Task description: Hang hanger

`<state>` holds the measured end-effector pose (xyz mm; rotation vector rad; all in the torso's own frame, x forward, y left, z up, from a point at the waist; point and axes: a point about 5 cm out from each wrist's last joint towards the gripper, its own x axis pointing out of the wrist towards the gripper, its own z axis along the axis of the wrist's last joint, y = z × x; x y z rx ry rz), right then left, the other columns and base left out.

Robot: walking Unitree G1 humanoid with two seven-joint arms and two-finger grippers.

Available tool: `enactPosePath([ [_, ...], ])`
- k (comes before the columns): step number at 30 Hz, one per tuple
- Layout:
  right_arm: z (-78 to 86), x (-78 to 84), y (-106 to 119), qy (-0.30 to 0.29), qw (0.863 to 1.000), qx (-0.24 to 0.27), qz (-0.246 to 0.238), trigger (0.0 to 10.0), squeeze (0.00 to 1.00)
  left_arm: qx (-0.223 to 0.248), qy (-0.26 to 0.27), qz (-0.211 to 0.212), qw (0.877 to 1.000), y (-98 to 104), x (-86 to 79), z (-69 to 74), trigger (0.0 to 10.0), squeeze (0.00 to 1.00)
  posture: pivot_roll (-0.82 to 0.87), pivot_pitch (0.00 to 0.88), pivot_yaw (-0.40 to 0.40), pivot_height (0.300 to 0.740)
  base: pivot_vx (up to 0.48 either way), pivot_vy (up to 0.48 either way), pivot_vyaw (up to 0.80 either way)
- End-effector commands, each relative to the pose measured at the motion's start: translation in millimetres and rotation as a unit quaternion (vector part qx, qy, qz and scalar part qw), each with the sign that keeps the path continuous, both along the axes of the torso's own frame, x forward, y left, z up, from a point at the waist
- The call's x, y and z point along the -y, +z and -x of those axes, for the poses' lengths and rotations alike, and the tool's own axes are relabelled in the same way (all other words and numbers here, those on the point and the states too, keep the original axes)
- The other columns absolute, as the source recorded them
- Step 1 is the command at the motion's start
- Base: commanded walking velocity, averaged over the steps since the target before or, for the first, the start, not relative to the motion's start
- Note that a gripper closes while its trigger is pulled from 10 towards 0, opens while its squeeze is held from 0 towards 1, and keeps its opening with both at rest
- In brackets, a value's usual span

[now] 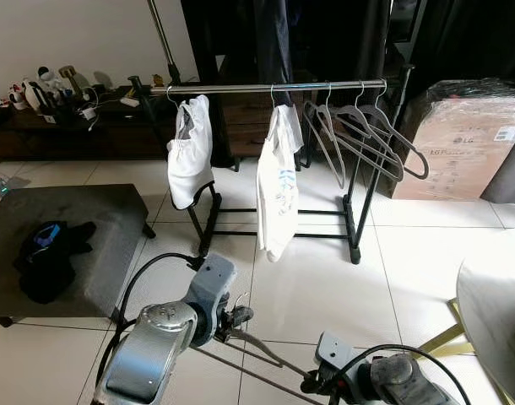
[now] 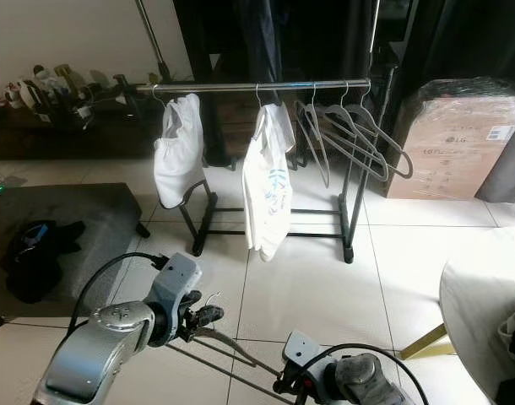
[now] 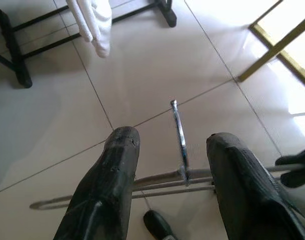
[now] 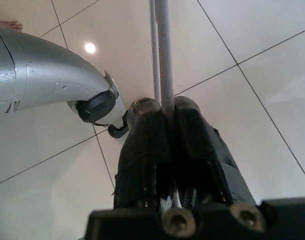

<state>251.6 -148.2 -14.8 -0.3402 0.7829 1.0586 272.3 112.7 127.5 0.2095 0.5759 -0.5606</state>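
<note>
Writing shows on the cardboard box [image 1: 468, 139] far ahead and right of both grippers: an "LG" mark on its face, beside a white label too small to read. The middle shirt [image 1: 277, 181] on the rail [image 1: 274, 87] carries blue print that cannot be read.

The hanger [image 3: 157, 181], a thin grey one, lies between the two arms, well above the tiled floor [image 1: 325, 278]. The right gripper [image 4: 165, 112] has its fingers [image 4: 142, 150] pressed together on the hanger's bars, which run straight out past the tips. The left gripper [image 3: 170, 150] stands wide, one finger [image 3: 105, 185] on each side of the hanger; the metal hook [image 3: 178, 135] rises in the gap, nearer one finger, and whether it touches is unclear.

The rail stands well ahead of both grippers, on a black rack [image 1: 355, 228]. Along it hang a white garment [image 1: 190, 152], the shirt, then a cluster of empty hangers [image 1: 367, 135] toward the right end. Bare rail shows between the garment and the shirt. Open floor lies between the grippers and the rack. A dark ottoman [image 1: 80, 245] with a black bundle [image 1: 46, 257] lies left of the left gripper; a round table [image 1: 494, 312] edge sits right of the right gripper.
</note>
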Motion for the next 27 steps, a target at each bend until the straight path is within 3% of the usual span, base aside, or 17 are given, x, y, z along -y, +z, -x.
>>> enactPosePath([
  [1, 0.8, -3.6, 0.0, 0.011, 1.000, 0.002, -0.003, 0.0, 0.00, -0.003, 0.013, -0.003, 1.000, -1.4, -3.6, -2.8, 4.8, 0.00, -0.01, 0.122, 0.091, 0.740, 0.000, 0.000, 0.00],
  [2, 0.9, -3.7, -0.1, 0.011, 1.000, 0.002, -0.004, 0.0, 0.00, -0.004, 0.010, 0.007, 1.000, -1.3, -1.3, -2.9, 0.7, 0.00, -0.01, 0.122, 0.091, 0.740, 0.000, 0.000, 0.00],
  [3, 1.0, -3.8, -0.3, 0.012, 1.000, 0.002, -0.004, 0.0, 0.00, -0.005, 0.006, 0.010, 1.000, -1.4, 0.5, -2.9, 0.0, 0.00, -0.01, 0.121, 0.091, 0.740, 0.000, 0.000, 0.00],
  [17, 3.3, -4.7, -3.2, 0.015, 1.000, 0.000, 0.000, 0.0, 0.00, -0.019, 0.003, 0.002, 1.000, -5.4, 0.2, -1.5, 0.0, 0.00, -0.01, 0.121, 0.092, 0.740, 0.000, 0.000, 0.00],
  [27, 3.1, -4.5, -3.3, 0.019, 1.000, 0.000, 0.004, 0.0, 0.00, -0.061, 0.009, 0.018, 0.998, -11.1, 0.0, 1.9, 0.0, 0.00, -0.01, 0.122, 0.091, 0.740, 0.000, 0.000, 0.00],
])
